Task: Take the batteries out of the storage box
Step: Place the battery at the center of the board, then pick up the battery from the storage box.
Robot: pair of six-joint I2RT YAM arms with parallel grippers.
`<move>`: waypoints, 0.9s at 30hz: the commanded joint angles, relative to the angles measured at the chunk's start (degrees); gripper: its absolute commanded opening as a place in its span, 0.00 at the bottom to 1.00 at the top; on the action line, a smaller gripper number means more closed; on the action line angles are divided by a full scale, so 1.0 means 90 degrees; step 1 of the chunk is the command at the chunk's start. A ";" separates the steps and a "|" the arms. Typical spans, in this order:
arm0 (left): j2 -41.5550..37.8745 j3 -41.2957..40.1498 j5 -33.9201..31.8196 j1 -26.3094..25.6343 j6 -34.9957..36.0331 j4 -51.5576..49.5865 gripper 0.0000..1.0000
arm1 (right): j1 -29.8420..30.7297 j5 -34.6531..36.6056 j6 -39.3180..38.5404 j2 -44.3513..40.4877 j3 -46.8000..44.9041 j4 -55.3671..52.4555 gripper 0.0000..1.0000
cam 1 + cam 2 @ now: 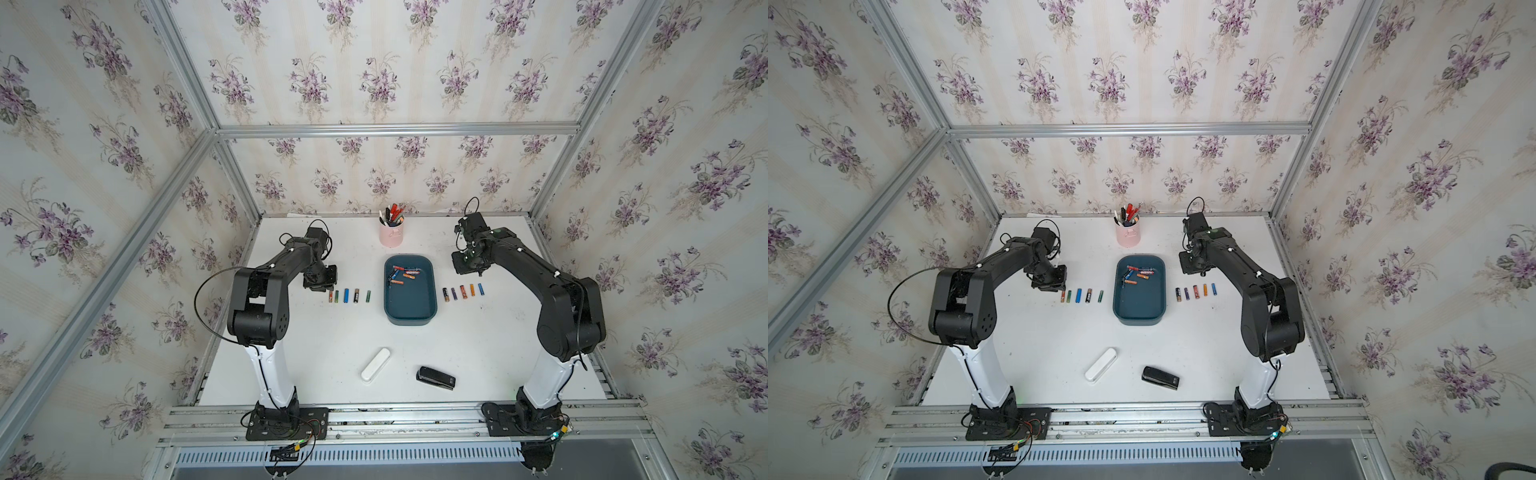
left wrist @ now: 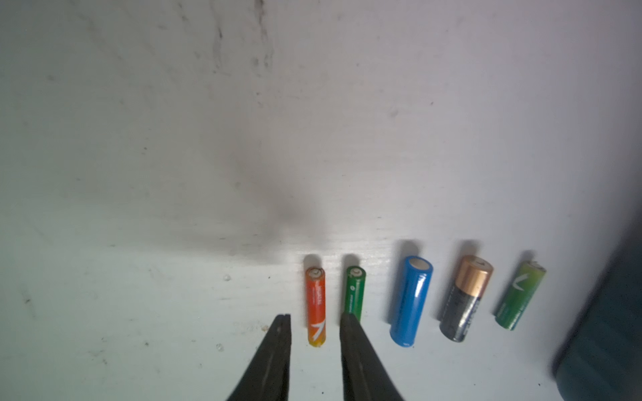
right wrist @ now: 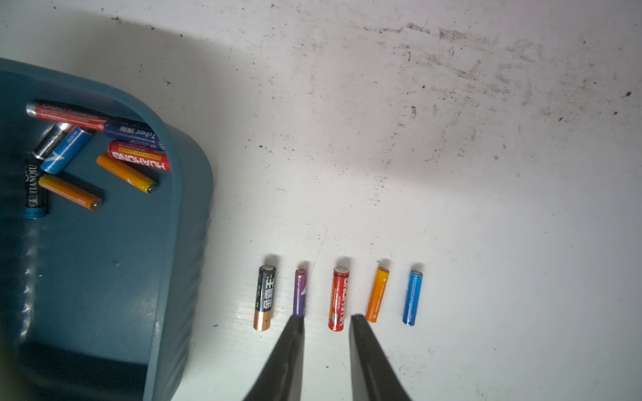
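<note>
1. State of the left gripper (image 2: 314,317): jaws parted and unloaded; they straddle the orange battery (image 2: 316,305) at the outer end of the left row (image 1: 346,296), with a gap on each side
2. State of the right gripper (image 3: 328,317): jaws parted and empty; poised above the right row (image 1: 463,291), tips either side of the red battery (image 3: 338,298) in the wrist view
3. The storage box (image 1: 409,305) sits mid-way between the arms on the white table (image 1: 332,353); its long axis runs from the robot toward the back wall
4. Contents: about eight batteries (image 3: 137,154) lie flat, crowded at the far end of the box; their long axes point at mixed angles and several touch or overlap; the near end is bare
5. Outside the box: five cells per row, parallel and apart
6. Governing relation: the crowded cells lie inboard of both grippers; the right gripper stands about level with them and appears the nearer; the jaws will probably need turning across the chosen cell's axis
</note>
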 commanded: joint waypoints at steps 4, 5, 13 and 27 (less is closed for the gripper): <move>-0.0225 0.0349 -0.0114 0.0013 -0.0018 -0.0395 0.32 | 0.0489 -0.0282 0.0217 -0.0025 0.0113 0.0169 0.29; -0.0245 0.0385 -0.0105 0.0016 -0.0019 -0.0412 0.33 | 0.0612 -0.0353 0.0254 0.0038 0.0204 0.0190 0.29; -0.0428 0.0272 -0.0143 0.0022 0.0001 -0.0489 0.33 | 0.1692 -0.0495 0.0254 0.1141 0.1090 0.0445 0.29; -0.0656 -0.0129 -0.0164 0.0274 0.0157 -0.0528 0.34 | 0.1959 -0.1079 -0.0518 0.2544 0.2390 0.0379 0.33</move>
